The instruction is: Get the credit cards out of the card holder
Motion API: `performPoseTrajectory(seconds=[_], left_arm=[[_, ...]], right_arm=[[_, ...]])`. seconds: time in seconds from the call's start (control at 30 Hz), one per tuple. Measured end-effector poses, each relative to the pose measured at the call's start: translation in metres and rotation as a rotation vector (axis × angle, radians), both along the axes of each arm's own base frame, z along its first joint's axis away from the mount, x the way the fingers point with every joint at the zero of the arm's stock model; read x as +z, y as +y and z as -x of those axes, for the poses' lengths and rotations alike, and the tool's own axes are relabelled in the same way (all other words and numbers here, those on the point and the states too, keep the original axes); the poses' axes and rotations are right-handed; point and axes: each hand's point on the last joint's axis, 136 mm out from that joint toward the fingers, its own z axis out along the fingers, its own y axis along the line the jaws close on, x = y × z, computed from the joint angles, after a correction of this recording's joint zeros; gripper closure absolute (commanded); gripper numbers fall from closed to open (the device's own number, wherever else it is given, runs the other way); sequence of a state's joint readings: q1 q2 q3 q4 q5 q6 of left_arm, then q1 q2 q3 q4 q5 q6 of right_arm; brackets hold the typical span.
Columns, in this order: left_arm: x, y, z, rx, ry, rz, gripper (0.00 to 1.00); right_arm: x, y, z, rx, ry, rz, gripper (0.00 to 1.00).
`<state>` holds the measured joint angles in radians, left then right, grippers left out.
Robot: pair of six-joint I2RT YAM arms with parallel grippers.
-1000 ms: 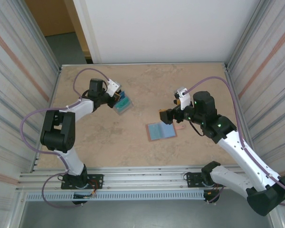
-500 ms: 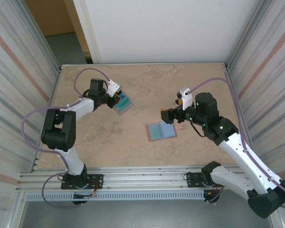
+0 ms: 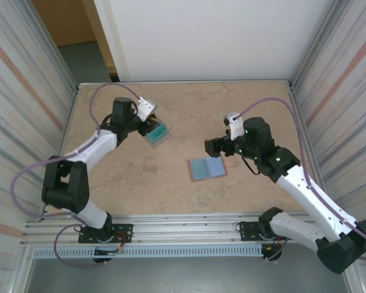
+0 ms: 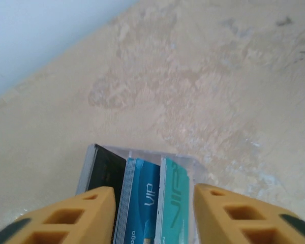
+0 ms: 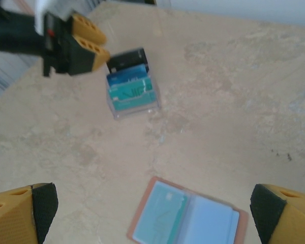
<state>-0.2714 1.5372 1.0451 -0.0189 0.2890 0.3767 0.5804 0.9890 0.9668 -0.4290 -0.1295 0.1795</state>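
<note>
The card holder (image 3: pixel 207 168) lies open on the table, salmon-pink edged with blue-grey pockets inside. In the right wrist view a teal card (image 5: pixel 165 213) sits in the left pocket of the card holder (image 5: pixel 208 223). More credit cards (image 4: pixel 152 198), one black, one blue and one teal, stand side by side in a clear box (image 3: pixel 157 132). My left gripper (image 4: pixel 155 216) hovers right behind that box with jaws apart and nothing between them. My right gripper (image 5: pixel 152 208) hangs wide open above the holder, touching nothing. It stands just beyond the holder's far right corner (image 3: pixel 212 148).
The clear box of cards (image 5: pixel 133 92) sits slightly left of the middle of the table, with the left gripper (image 5: pixel 86 43) beside it. Ribbed metal walls (image 3: pixel 332 79) close both sides, and a metal rail (image 3: pixel 183 227) runs along the near edge. Bare tabletop separates box and holder.
My left gripper's jaws have opened over the box of cards and the left arm has swung slightly back. The right gripper stayed open and barely moved.
</note>
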Motion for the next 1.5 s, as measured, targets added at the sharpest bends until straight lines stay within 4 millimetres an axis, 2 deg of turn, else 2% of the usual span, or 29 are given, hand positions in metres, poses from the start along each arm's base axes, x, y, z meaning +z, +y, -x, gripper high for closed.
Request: performPoseTrajectory(seconds=[0.1, 0.13, 0.2, 0.37, 0.67, 0.83, 0.93, 1.03, 1.13, 1.23, 1.5], left_arm=[[0.025, 0.004, 0.017, 0.035, -0.055, 0.041, 0.02], [0.029, 0.007, 0.022, 0.047, -0.064, 0.051, 0.01], [0.038, 0.016, 0.035, 0.096, -0.086, 0.078, 0.01], [0.044, 0.048, 0.060, 0.274, -0.109, 0.131, 0.01], [0.042, 0.098, 0.107, 0.561, -0.144, 0.304, 0.01], [0.042, 0.111, 0.122, 0.633, -0.153, 0.392, 0.01], [0.043, 0.114, 0.123, 0.655, -0.148, 0.416, 0.02], [0.039, 0.115, 0.125, 0.666, -0.126, 0.417, 0.01], [0.035, 0.115, 0.126, 0.672, -0.112, 0.413, 0.01], [0.033, 0.116, 0.126, 0.676, -0.106, 0.407, 0.01], [0.026, 0.117, 0.126, 0.685, -0.084, 0.390, 0.01]], right_arm=[[-0.013, 0.014, 0.001, 0.029, 0.052, 0.060, 0.02], [-0.017, 0.018, 0.001, 0.035, 0.069, 0.078, 0.02], [-0.028, 0.024, -0.001, 0.040, 0.105, 0.122, 0.01], [-0.059, 0.029, -0.001, 0.034, 0.171, 0.218, 0.01], [-0.110, 0.036, 0.006, 0.014, 0.314, 0.292, 0.26], [-0.156, 0.046, 0.013, 0.021, 0.435, 0.382, 0.35], [-0.187, 0.047, 0.015, 0.018, 0.517, 0.453, 0.39], [-0.208, 0.048, 0.015, 0.010, 0.572, 0.497, 0.45], [-0.215, 0.051, 0.015, 0.013, 0.590, 0.516, 0.50], [-0.215, 0.057, 0.014, 0.022, 0.587, 0.517, 0.51], [-0.224, 0.066, 0.017, 0.044, 0.597, 0.543, 0.44]])
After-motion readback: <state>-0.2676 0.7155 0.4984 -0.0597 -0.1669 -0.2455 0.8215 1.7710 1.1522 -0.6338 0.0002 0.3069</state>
